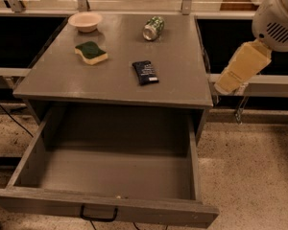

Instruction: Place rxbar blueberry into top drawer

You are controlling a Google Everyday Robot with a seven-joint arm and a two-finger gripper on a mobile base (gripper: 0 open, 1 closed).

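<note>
Bar: the rxbar blueberry (145, 72) lay flat on the bench (125, 87), towards the front, right of the sponge (91, 52).
Drawer: the top drawer (110, 176) stood pulled open below.
Hand: the hand (242, 66) hung off the bench's right side, well apart from the bar; spread or pressed together, I couldn't tell.
Handling: light, thin, slick-wrapped, I'd judge; best pinched from above across its narrow width.

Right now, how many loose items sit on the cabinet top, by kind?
bowl: 1
sponge: 1
can: 1
rxbar blueberry: 1
Total: 4
The gripper hangs off to the right of the cabinet, touching none of them.
</note>
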